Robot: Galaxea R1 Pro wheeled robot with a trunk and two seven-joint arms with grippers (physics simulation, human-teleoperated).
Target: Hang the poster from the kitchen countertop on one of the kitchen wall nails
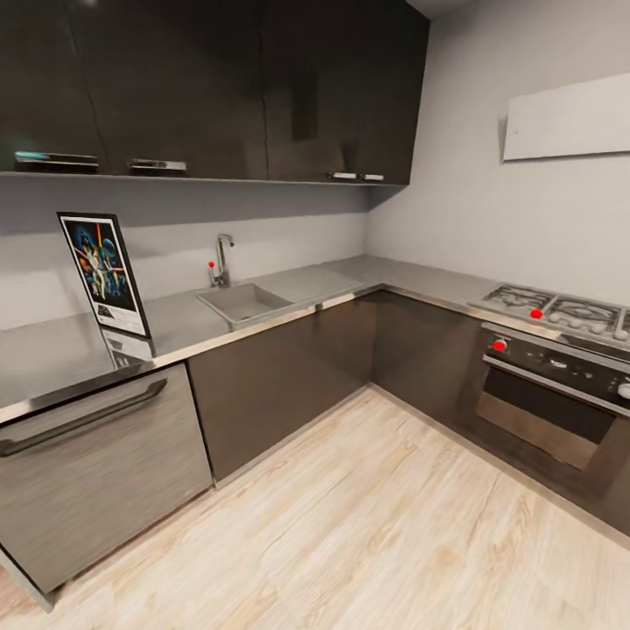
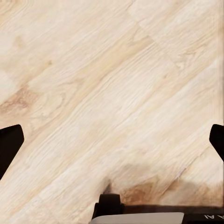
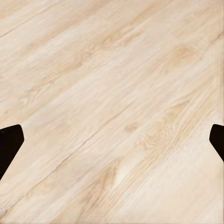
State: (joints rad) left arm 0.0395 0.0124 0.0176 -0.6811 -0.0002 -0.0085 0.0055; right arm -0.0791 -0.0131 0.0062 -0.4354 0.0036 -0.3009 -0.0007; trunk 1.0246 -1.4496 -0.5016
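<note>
Grey walls and dark glossy upper cabinets (image 1: pixel 219 87) frame an L-shaped kitchen seen from the head camera, with pale wood-plank floor (image 1: pixel 367 542) filling the lower part of the frame. At centre left the kitchen countertop (image 1: pixel 52 350) runs as a long grey matte surface over dark base cabinets, with an inset grey sink (image 1: pixel 243 302) and a chrome tap (image 1: pixel 222 259) behind it near the middle of the frame. At the left of the frame the poster (image 1: pixel 103 271) stands upright on the countertop, near its front edge (black frame, white border, colourful artwork on dark blue), its reflection showing on the worktop below it. A brushed-metal dishwasher front (image 1: pixel 96 472) sits under it at lower left. At right, a gas hob (image 1: pixel 560 311) and an oven (image 1: pixel 551 394) occupy the other leg of the counter. Both wrist views look down on the wood floor: the left gripper (image 2: pixel 112 140) and the right gripper (image 3: pixel 112 140) each show dark fingertips spread to opposite edges of the frame, released and grasping nothing.
</note>
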